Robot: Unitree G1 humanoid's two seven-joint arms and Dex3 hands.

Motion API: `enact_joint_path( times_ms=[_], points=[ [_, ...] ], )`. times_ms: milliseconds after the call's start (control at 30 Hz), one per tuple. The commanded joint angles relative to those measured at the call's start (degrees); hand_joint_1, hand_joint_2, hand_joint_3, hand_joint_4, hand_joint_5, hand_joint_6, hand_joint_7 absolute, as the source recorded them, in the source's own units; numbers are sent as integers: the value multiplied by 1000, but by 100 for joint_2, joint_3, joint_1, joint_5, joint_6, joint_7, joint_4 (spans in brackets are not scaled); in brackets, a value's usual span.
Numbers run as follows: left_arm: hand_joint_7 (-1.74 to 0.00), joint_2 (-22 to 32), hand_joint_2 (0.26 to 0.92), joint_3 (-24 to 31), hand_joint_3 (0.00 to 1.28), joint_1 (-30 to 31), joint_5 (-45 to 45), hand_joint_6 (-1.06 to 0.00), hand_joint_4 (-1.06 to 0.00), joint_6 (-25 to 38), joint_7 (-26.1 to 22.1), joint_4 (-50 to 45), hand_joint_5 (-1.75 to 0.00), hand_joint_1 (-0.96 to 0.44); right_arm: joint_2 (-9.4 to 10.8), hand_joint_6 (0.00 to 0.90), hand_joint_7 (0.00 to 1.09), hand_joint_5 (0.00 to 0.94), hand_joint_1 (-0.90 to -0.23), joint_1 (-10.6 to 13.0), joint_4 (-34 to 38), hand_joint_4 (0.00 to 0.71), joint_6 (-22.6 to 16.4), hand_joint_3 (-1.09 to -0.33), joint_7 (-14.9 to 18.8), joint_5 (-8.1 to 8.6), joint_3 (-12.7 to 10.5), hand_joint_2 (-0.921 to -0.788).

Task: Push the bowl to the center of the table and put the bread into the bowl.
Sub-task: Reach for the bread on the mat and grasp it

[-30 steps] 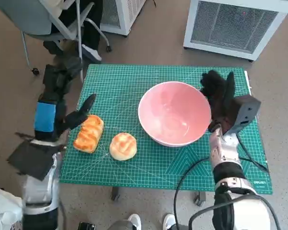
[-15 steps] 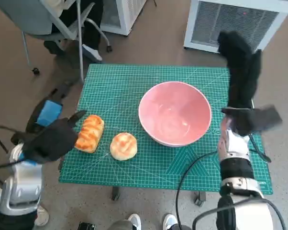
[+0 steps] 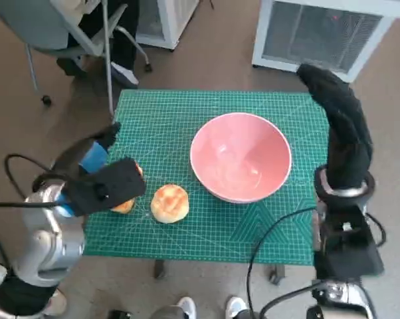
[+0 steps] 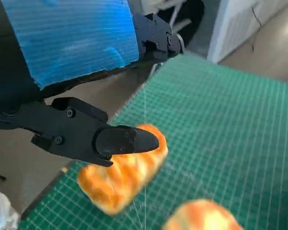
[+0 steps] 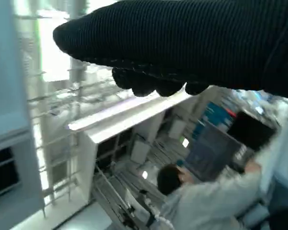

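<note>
Left hand (image 3: pixel 101 188) hovers empty over the long bread (image 3: pixel 125 205); our right hand (image 3: pixel 339 136) is raised clear of the pink bowl (image 3: pixel 240 155) (grip unclear). Left wrist view: fingers (image 4: pixel 127 140) spread above the bread (image 4: pixel 120 176); we should close squarely around its middle. Green mat (image 3: pixel 180 116), bare floor (image 3: pixel 220 63).

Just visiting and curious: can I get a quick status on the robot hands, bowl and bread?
Left robot hand over the long bread, holding nothing. Right robot hand raised beside the table, empty. Pink bowl empty; round bread on the mat. Nothing blocking.
</note>
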Motion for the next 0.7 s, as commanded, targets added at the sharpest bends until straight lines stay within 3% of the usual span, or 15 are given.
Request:
enact_joint_path(
  times_ms=[33, 500, 700],
  points=[
    [-20, -9, 921, -118, 305, -64, 189, -233, -189, 7, -7, 21, -13, -558, -8, 61, 762, 5, -439, 252, -300, 415, 212, -550, -53, -90, 110, -921],
    [-11, -261, 921, -402, 347, -73, 251, -233, -241, -233, 84, 616, -31, -586, -45, 33, 780, 3, -405, 288, -322, 412, 300, -563, -225, -225, 189, -921],
    [-10, -377, 921, -454, 372, -111, 211, -236, -320, -354, 141, 1042, -72, -593, -53, 27, 793, 2, -403, 276, -293, 412, 281, -566, -273, -243, 218, -921]
  ],
)
